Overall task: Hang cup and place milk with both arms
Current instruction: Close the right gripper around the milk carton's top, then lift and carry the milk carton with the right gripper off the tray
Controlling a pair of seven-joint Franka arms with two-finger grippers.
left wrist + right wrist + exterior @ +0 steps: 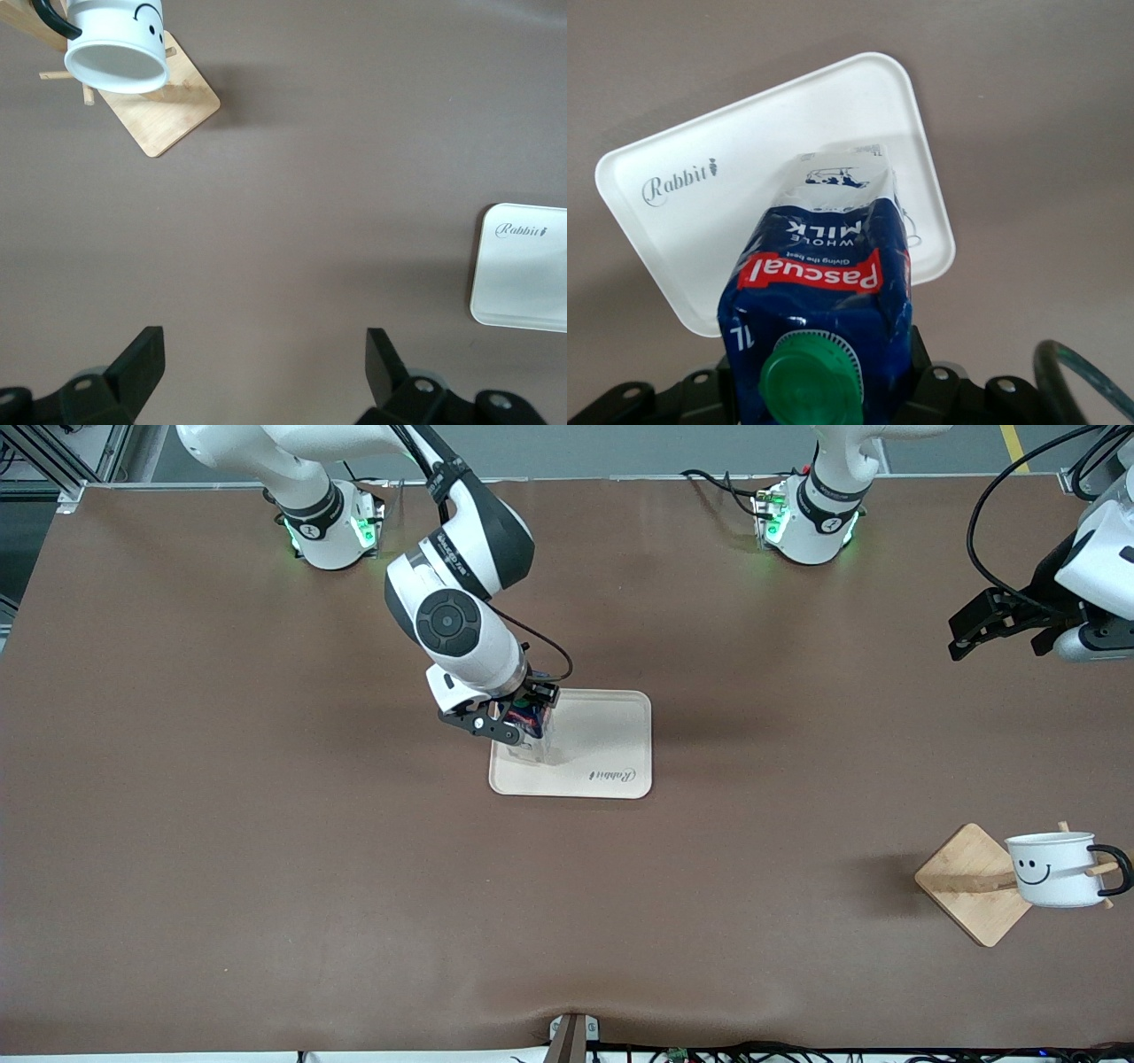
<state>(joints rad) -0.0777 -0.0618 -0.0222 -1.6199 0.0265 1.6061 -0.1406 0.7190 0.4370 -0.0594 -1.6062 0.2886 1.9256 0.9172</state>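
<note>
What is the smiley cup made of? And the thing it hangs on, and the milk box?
The cup looks like glossy white ceramic or enamel; which one, I cannot tell. Its stand looks like pale bare wood, with faint grain lines. The milk looks like coated cardboard, creased and shiny, with a ridged green plastic cap.

high front view, wrist views downward (sharing tray (611,735))

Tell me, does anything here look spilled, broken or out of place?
Nothing stands out. The cup hangs on the wooden rack, the right gripper holds the milk over the white tray, and the left gripper waits open. No spills show.
</note>
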